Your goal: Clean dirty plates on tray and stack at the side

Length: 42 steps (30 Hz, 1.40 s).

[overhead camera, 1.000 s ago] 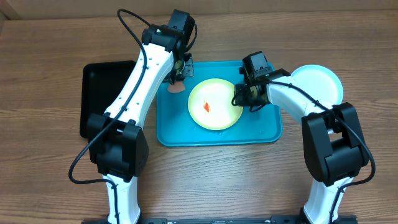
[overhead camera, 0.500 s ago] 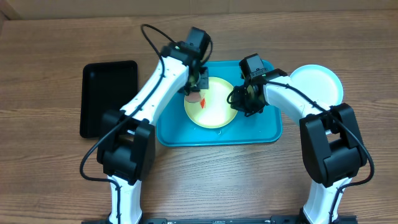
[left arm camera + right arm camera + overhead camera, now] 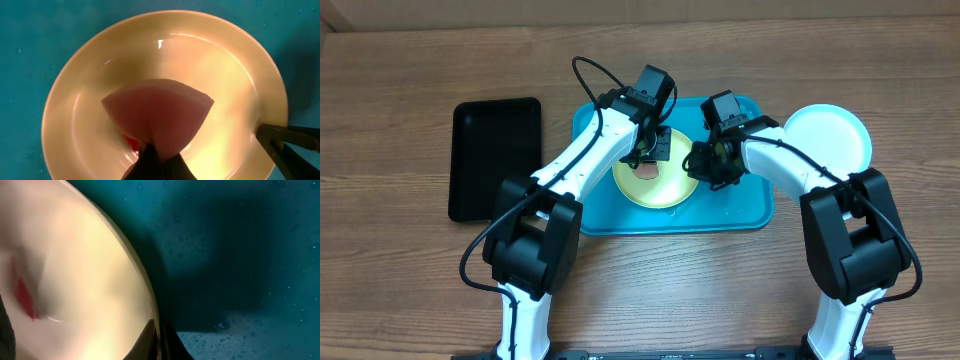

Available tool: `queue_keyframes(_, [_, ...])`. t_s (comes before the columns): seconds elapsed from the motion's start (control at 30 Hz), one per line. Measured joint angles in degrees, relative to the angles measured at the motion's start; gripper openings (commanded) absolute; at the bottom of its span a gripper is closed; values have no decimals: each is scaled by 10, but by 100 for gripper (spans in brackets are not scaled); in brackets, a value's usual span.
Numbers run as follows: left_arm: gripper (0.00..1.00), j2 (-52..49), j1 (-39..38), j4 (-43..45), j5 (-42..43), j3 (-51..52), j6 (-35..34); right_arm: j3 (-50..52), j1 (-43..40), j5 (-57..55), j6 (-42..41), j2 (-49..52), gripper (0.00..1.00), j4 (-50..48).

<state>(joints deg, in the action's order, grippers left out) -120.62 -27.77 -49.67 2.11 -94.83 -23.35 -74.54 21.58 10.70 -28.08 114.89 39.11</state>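
A yellow-green plate (image 3: 653,183) lies on the turquoise tray (image 3: 740,210). My left gripper (image 3: 645,160) is shut on a pink sponge (image 3: 157,117) held just above the plate's (image 3: 100,85) inside. A red smear (image 3: 131,143) shows just beside the sponge, and also in the right wrist view (image 3: 22,295). My right gripper (image 3: 698,165) is shut on the plate's right rim (image 3: 145,295), one finger inside and one outside. A white plate (image 3: 830,135) lies on the table right of the tray.
A black rectangular tray (image 3: 492,155) stands at the left on the wooden table. The tray floor (image 3: 240,255) beside the plate is wet with small droplets. Both arms crowd the tray's middle.
My left gripper has moved right with the sponge, from the tray's far left edge to just above the plate, covering most of the red smear. The plate has shifted slightly left under my right gripper.
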Motion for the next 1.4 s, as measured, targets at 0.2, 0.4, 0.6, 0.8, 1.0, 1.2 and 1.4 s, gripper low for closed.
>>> queue_keyframes(0.2, [4,0,0,0,-34,2,-1,2,0,0,0,-1,4,-3])
queue_keyframes(0.4, [4,0,0,10,-69,29,-16,2,0,0,1,-1,4,-5])
queue_keyframes(0.6, [4,0,-2,51,-78,67,-25,3,0,1,0,-1,4,-5])
queue_keyframes(0.8, [4,4,-17,82,-85,88,-33,3,0,1,0,-1,4,-6])
queue_keyframes(1.0, [4,4,-31,90,-76,91,-42,3,0,3,0,-1,4,-6])
queue_keyframes(1.2, [4,4,-34,93,-75,92,-50,3,0,4,0,-1,4,-6])
queue_keyframes(1.4, [4,4,-28,93,-91,92,-69,3,0,4,1,-1,4,-6])
